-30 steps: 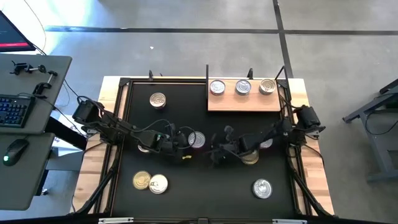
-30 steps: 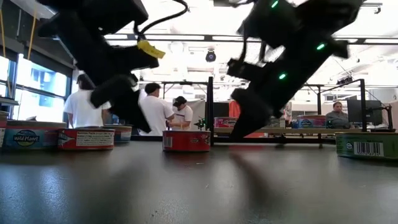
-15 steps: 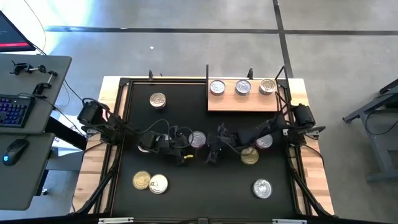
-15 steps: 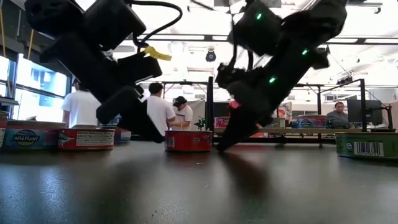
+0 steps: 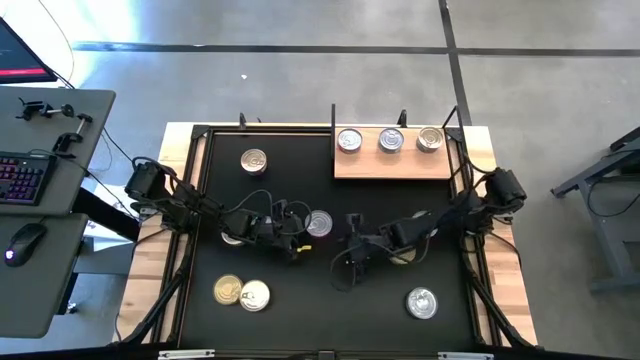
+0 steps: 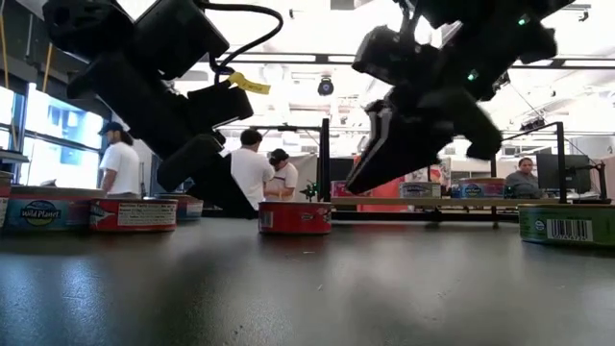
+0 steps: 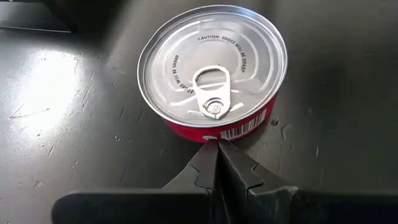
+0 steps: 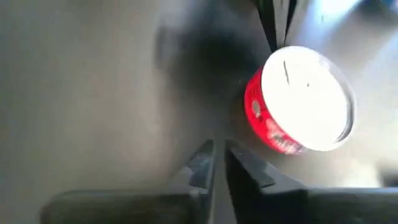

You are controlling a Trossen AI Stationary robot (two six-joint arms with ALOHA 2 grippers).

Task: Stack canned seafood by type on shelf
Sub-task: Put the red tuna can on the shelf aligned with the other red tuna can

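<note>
Left tool (image 7: 217, 144) pinched shut, tips touching red tin (image 7: 212, 67) at its 6 o'clock. Right tool (image 8: 218, 155) barely parted, empty. Tin rigid, slick, light: you grip across red sidewall.

The left gripper (image 7: 217, 144) is sitting with its fingers pressed together, tips touching the side of the red-sided can (image 7: 212, 65). The right gripper (image 8: 217, 149) is hovering near that same can, empty, its fingers standing a narrow gap apart.
</note>
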